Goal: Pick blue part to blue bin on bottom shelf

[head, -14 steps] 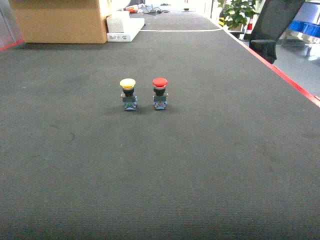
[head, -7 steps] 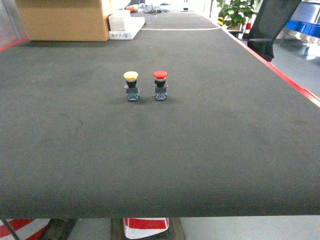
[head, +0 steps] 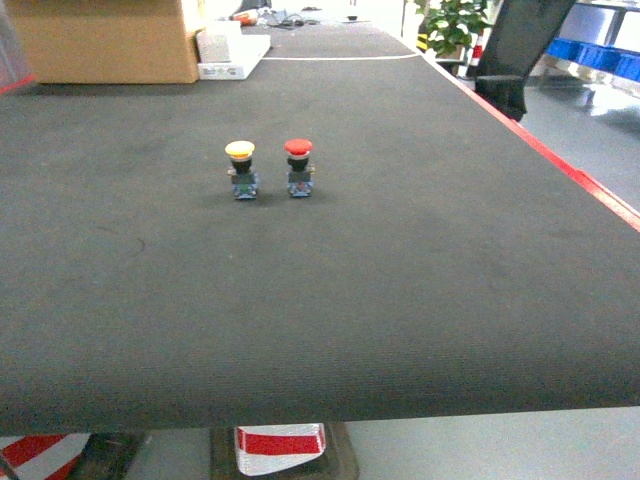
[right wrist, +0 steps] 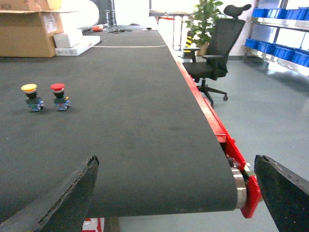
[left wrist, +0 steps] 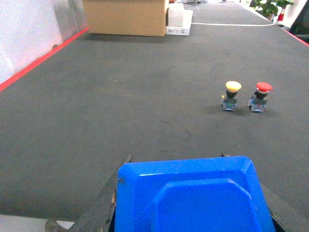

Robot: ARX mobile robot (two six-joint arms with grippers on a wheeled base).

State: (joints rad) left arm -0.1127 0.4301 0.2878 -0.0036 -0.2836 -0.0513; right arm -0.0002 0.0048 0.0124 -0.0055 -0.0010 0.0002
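Even, bright indoor light falls on the dark table (head: 400, 300), leaving only short soft shadows. The far edge washes out pale with glare. Wrist views blur at their bottom corners.

A long counter (head: 400, 300) covered in dark grey ribbed matting fills most of the head view, with a red strip along its right edge. Just left of centre, in the upper half of the frame, a yellow-capped push button (head: 240, 168) and a red-capped push button (head: 298, 166) stand upright just beside each other. At the upper left sit a brown cardboard box (head: 100, 40) and, touching it, a flat white box (head: 230, 55).
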